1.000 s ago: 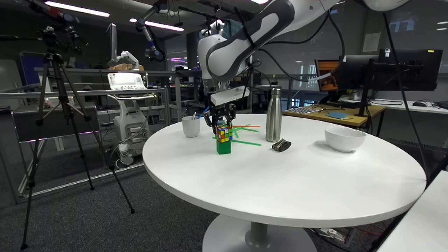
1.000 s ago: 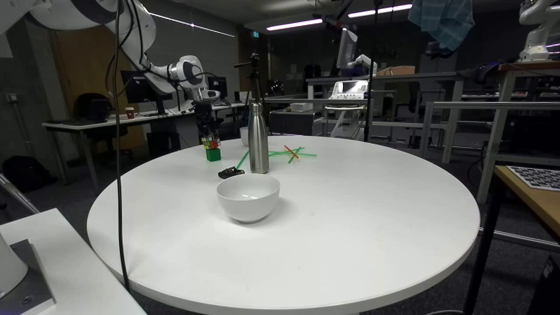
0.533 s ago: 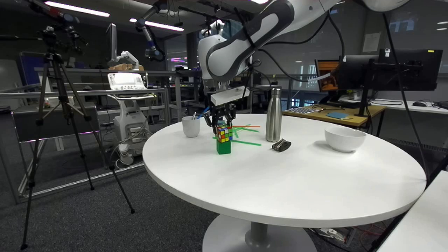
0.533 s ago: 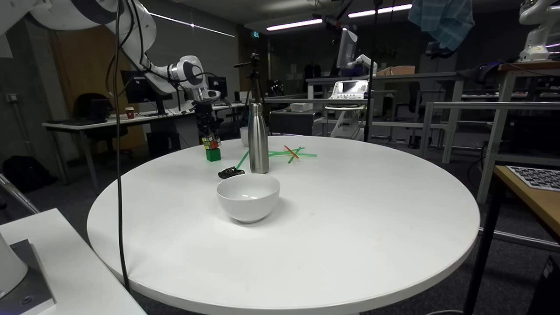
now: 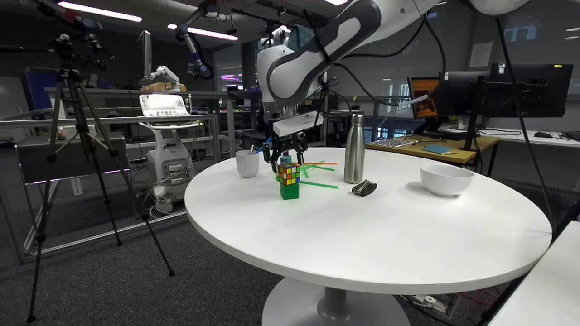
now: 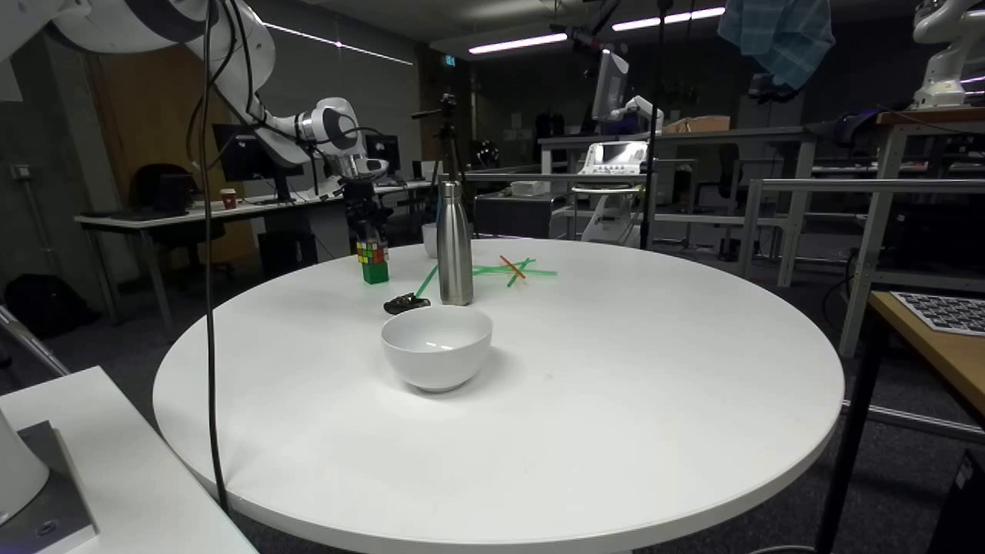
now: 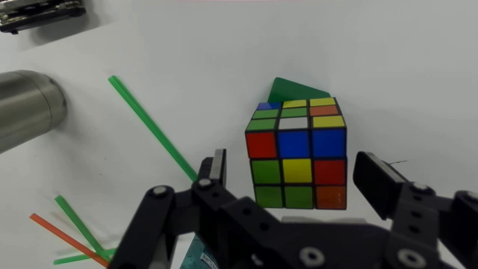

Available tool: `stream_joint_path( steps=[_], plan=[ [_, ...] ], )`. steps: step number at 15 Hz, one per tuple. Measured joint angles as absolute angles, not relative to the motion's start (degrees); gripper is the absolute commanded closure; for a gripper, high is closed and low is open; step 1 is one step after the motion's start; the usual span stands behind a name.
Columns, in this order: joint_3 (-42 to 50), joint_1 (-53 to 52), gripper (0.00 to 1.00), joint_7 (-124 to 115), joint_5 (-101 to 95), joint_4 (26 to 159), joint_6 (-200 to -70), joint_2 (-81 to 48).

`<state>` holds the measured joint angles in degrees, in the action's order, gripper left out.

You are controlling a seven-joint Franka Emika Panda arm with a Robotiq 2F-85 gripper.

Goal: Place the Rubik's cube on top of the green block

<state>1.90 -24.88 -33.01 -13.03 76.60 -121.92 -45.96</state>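
Observation:
The Rubik's cube rests on top of the green block, and both exterior views show this stack. From above, in the wrist view, the cube covers most of the block; only a dark green corner shows past its far edge. My gripper is open around the cube, with a gap on each side between the pads and the cube's faces. In an exterior view the cube looks level on the block, and the fingers reach down just behind it.
Close by stand a steel bottle, a black multitool and a white cup. Thin green sticks and an orange one lie beside the stack. A teal object sits behind the gripper. Farther off is a white bowl.
My gripper's fingers have spread apart and let go of the cube. The cube has turned slightly and now sits flatter on the block. The arm has hardly moved.

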Motion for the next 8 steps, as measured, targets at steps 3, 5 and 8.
stream_joint_path(
  steps=[3,5,8],
  plan=[
    [1.93,-24.88,0.0,-33.01,-13.03,76.54,-121.92,-45.95],
    [1.93,-24.89,0.0,-33.01,-13.03,76.36,-121.92,-45.91],
    [1.93,-25.0,0.0,-33.01,-13.05,75.58,-121.91,-45.82]
  ],
)
